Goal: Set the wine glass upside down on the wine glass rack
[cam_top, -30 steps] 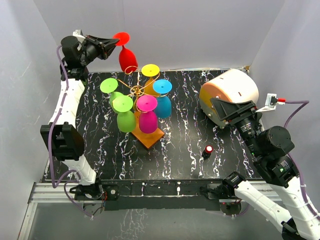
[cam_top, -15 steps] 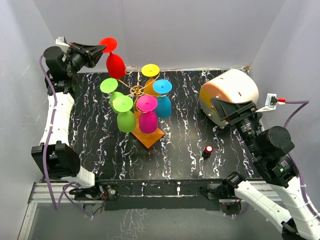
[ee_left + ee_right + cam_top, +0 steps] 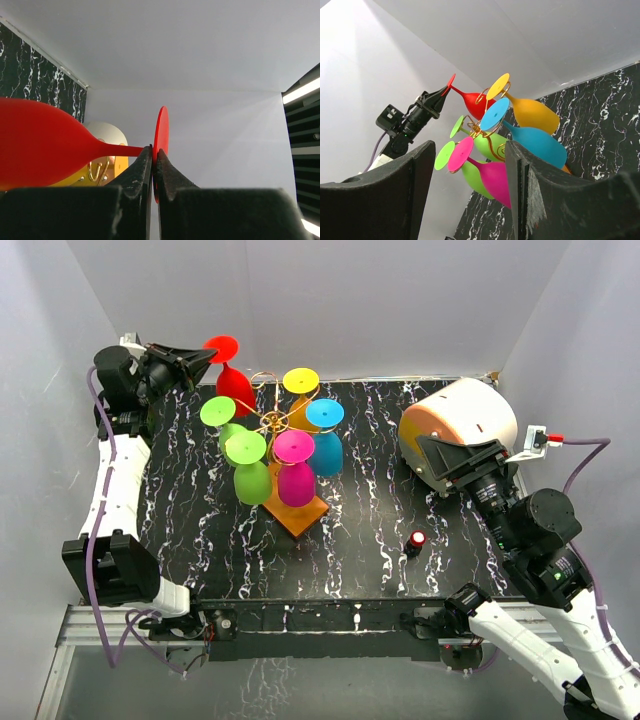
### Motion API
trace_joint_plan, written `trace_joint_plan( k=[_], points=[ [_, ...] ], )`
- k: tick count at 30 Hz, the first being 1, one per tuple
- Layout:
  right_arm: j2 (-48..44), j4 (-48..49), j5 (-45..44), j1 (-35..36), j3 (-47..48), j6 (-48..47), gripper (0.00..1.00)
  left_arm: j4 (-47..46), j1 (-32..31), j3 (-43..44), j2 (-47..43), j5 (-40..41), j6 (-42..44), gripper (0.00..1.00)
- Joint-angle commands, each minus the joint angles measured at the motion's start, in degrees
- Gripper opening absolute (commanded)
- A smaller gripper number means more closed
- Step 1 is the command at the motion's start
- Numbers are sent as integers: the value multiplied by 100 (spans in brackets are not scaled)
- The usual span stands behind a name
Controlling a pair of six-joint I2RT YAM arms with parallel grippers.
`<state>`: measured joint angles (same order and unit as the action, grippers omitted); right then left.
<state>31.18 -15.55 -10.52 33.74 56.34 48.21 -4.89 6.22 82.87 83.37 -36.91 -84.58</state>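
Where the left arm reaches over the far-left corner of the desk (image 3: 372, 508), we see the red wine glass (image 3: 236, 388) held aloft and tilted. Its foot is uppermost and its bowl slants down toward the wine glass rack (image 3: 308, 512), just beside one gold scroll arm; whether they touch we cannot tell. The left gripper (image 3: 208, 356) has its jaws clenched on the flat foot itself. Five coloured glasses (image 3: 297, 480) hang foot-up on the rack. Near the desk's right edge, the right gripper (image 3: 435, 462) hovers with jaws spread, grasping nothing, over a white and orange drum (image 3: 470, 410). A small red-topped object (image 3: 416, 540) lies toward the near-right corner.
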Motion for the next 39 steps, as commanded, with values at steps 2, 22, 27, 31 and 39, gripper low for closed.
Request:
trace_joint_plan(
  k=[2,22,27,31,39],
  points=[
    [24,330,72,19,-26,31,56,105,-6,93,-139,-412,-6,0],
    [46,404,118,18,-97,31,55,-115,-393,-287,-106,-663,9,0],
    [21,410,95,18,-127,33,55,101,-497,-325,-175,-596,217,0],
    [35,455,95,19,-157,167,55,119,-516,-414,-272,-615,230,0],
    [99,509,154,20,-151,168,56,-86,-582,-643,-411,-611,113,0]
  ],
)
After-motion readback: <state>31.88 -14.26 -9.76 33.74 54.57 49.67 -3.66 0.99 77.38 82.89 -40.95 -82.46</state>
